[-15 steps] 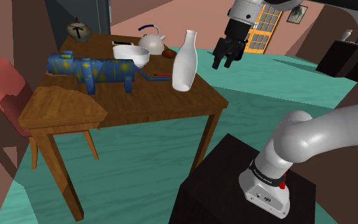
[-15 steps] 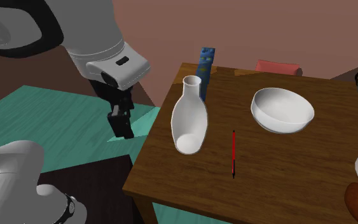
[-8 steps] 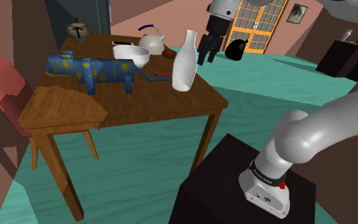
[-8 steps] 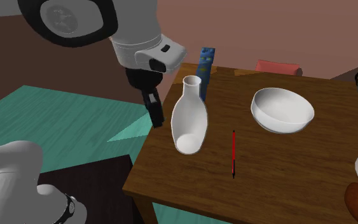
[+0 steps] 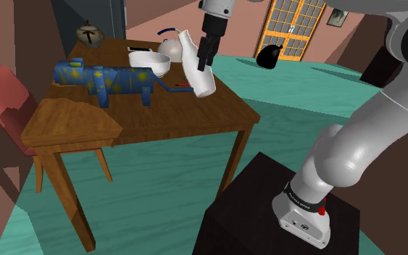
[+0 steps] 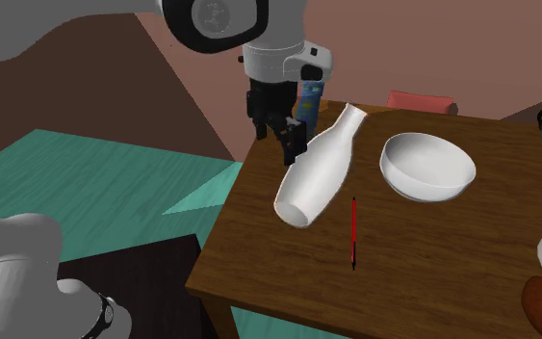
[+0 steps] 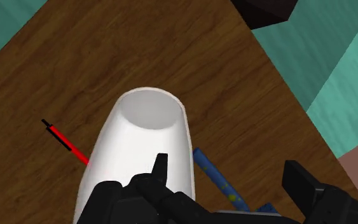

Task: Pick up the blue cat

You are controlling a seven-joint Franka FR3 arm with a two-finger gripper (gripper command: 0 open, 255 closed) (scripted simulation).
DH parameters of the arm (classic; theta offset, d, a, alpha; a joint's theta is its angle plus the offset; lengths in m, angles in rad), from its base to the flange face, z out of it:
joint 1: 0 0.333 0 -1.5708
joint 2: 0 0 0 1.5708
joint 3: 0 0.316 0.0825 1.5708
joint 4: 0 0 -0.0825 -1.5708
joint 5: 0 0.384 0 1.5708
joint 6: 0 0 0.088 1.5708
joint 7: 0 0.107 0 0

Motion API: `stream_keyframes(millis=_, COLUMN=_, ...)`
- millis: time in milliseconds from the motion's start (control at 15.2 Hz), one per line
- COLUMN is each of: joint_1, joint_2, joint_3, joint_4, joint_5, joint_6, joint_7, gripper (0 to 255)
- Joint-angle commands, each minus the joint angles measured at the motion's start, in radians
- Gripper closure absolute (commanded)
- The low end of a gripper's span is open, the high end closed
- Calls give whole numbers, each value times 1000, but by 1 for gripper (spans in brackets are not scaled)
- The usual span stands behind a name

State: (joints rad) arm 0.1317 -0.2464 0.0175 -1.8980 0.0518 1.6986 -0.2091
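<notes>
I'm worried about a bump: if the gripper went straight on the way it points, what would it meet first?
Probably the tilted white vase, right ahead of the open gripper; the wooden table lies beyond it.

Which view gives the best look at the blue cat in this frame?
The shoulder view: the blue cat stands side-on on the table, its whole body visible. In the second exterior view a blue sliver of it shows by the tilted white vase. The wrist view catches a thin blue strip of it beside that vase.
</notes>
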Motion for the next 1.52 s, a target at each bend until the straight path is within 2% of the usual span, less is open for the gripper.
stream_keyframes(millis=0, joint_1=17, joint_2=79, joint_3=12, joint_4=80, joint_5=-5, joint_6=-4, joint_7=-43, gripper=0)
stream_keyframes(millis=594, joint_1=92, joint_2=415, joint_3=82, joint_4=465, joint_5=-57, joint_6=-69, joint_7=-206, gripper=0)
stream_keyframes(millis=990, joint_1=167, joint_2=661, joint_3=132, joint_4=796, joint_5=-120, joint_6=-168, joint_7=-305, gripper=0)
stream_keyframes(millis=1056, joint_1=170, joint_2=667, joint_3=133, joint_4=805, joint_5=-122, joint_6=-171, joint_7=-307, gripper=0)
stream_keyframes(millis=1452, joint_1=162, joint_2=634, joint_3=132, joint_4=672, joint_5=-117, joint_6=-71, joint_7=-306, gripper=0)
